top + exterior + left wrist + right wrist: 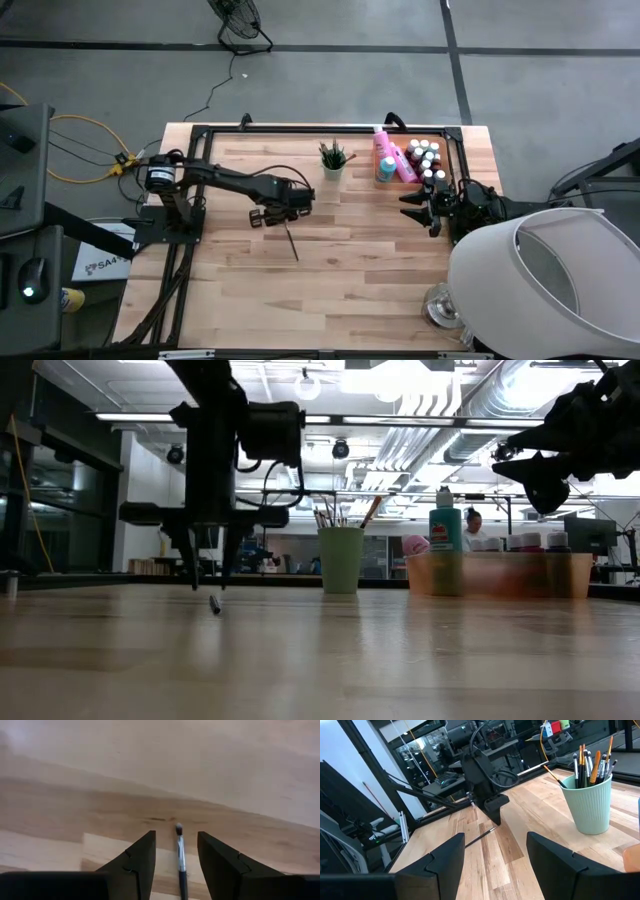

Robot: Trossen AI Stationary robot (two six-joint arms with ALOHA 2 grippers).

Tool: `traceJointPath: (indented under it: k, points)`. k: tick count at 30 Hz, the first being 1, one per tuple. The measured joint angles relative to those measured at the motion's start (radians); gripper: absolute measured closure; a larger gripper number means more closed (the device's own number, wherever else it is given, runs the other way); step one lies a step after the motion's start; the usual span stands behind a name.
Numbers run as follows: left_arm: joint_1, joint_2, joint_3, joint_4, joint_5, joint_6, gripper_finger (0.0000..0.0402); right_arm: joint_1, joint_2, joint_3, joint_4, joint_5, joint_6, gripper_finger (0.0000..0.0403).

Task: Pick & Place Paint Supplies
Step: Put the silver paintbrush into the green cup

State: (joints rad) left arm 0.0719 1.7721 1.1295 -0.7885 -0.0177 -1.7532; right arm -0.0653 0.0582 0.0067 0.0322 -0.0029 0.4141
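On the wooden table (330, 270), a single thin dark brush (291, 241) lies flat near the middle, its bristle tip pointing toward the far edge in the high view. Directly above it hangs the left gripper (176, 855), fingers parted with the brush lying between them in the left wrist view; the fingers (142, 857) stand clear of the handle on both sides, so nothing is gripped. From table height the fingertips hang just above the wood and the brush (214, 603) shows as a small dark end below them.

Toward the far edge stands the light green cup (333, 166), upright and holding several brushes (590, 762) with dark and orange handles. Just beside it, toward the right arm, sits the flat orange tray (580, 582), which holds two pink bottles (383, 152), a teal bottle (386, 170) and a cluster of small paint bottles (425, 157) with pale caps. The teal bottle (445, 530) carries a label, but its writing is too small to read. No other lettering on the supplies can be made out; off the table at the left, a white box (100, 264) bears dark print that I can read only in part.

The right gripper (495, 857) waits near the tray, raised off the table, its fingers apart and empty.
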Motion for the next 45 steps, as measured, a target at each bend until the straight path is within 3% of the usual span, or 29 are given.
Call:
traceJointPath:
  k: [4,19,34,42,45]
  points:
    - [0.0,0.0,-0.042,0.069,0.028,-0.014,0.0262,0.0,0.0,0.0,0.0,0.0,0.0,0.0196]
    - [0.013,-0.001,-0.053,0.068,0.009,-0.021,0.0266,0.0,0.0,0.0,0.0,0.0,0.0,0.0196]
    - [0.013,0.012,-0.053,0.068,0.025,0.05,0.0392,0.0,0.0,0.0,0.0,0.0,0.0,0.0196]
    - [-0.009,0.012,-0.049,0.073,0.005,0.148,0.04,0.0,0.0,0.0,0.0,0.0,0.0,0.0196]
    - [-0.025,0.004,-0.022,0.097,-0.048,0.231,0.0401,0.0,0.0,0.0,0.0,0.0,0.0,0.0196]
